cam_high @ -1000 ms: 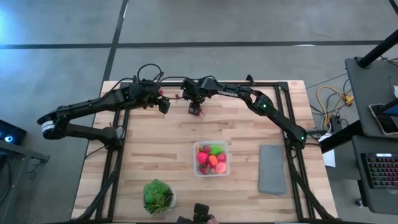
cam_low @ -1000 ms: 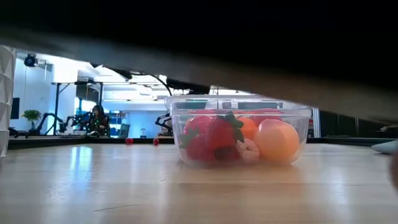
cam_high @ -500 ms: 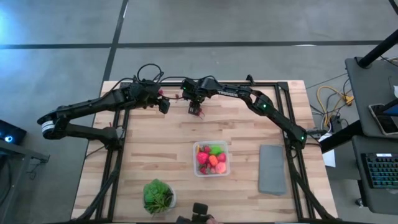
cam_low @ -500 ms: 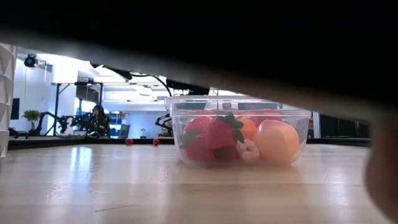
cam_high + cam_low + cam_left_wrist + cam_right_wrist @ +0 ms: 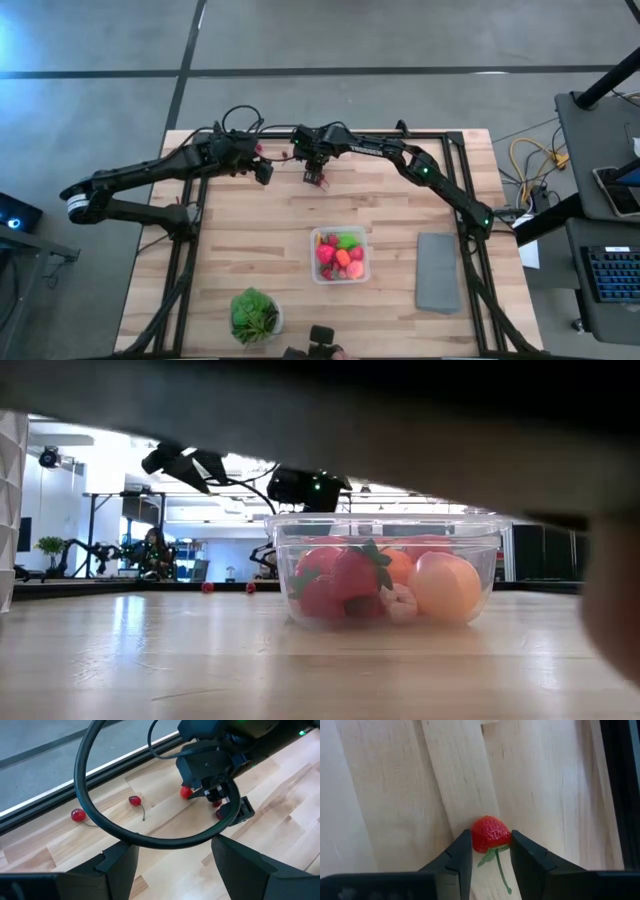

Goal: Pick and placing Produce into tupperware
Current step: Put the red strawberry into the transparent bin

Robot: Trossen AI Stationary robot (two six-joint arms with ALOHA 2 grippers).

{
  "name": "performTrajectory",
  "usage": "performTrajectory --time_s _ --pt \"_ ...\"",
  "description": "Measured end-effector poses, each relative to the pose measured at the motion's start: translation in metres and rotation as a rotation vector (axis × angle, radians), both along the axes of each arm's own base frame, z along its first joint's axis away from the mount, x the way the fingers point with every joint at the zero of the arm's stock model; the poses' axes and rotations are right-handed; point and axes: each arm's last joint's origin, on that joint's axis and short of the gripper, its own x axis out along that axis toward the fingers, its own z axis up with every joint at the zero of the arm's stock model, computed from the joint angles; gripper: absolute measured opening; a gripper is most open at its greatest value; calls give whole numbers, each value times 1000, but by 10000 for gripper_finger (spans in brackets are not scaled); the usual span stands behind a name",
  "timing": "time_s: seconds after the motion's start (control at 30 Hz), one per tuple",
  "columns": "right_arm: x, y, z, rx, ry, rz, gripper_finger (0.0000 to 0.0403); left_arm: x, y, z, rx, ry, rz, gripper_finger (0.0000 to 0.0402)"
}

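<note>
The clear tupperware (image 5: 340, 255) stands mid-table with several pieces of produce inside: red strawberries, an orange piece and a green one (image 5: 385, 575). At the table's far side my right gripper (image 5: 316, 180) points steeply down, its fingers closed on a small red strawberry (image 5: 491, 832) that lies on the wood. My left gripper (image 5: 264, 171) hovers open just left of it, above the table, holding nothing. Loose red cherries (image 5: 134, 800) lie on the boards near the far edge. My right gripper has the strawberry's two opposite sides (image 5: 475, 836) between its two fingers (image 5: 462, 855). It comes from above, slanting down. The berry rests on the table, its green stalk (image 5: 501, 870) trailing back between the fingers.
A flat grey slab (image 5: 438, 272) lies right of the tupperware. A leafy plant in a white bowl (image 5: 255, 315) stands near the front left. Two more cherries (image 5: 76, 814) (image 5: 186, 792) lie by the far edge. The black frame rails (image 5: 190, 210) run along the table's sides.
Both arms have kept their places. In the low view, a dark blurred shape close to the camera has drawn upward, uncovering the two arms behind the tupperware. Another blurred shape has come in at that view's right edge.
</note>
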Motion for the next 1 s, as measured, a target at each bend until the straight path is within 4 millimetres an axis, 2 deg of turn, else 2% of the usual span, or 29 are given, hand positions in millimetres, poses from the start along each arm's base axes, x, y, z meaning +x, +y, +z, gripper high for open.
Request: performTrajectory --time_s 0.23,0.4,0.63,0.83,1.0 --pt "2 -1 9 -2 -28 -23 105 0 0 -1 -2 1 1 235" --pt "4 1 29 -4 -39 -22 105 -1 -1 0 2 -2 -1 235" --pt "-11 9 57 59 -15 -124 105 -3 -2 1 26 15 -40 235" --pt "-19 27 78 184 -19 -185 105 -3 -3 2 43 33 -105 235" --pt "-16 51 101 163 -65 -191 105 -3 -4 3 32 24 -141 235"
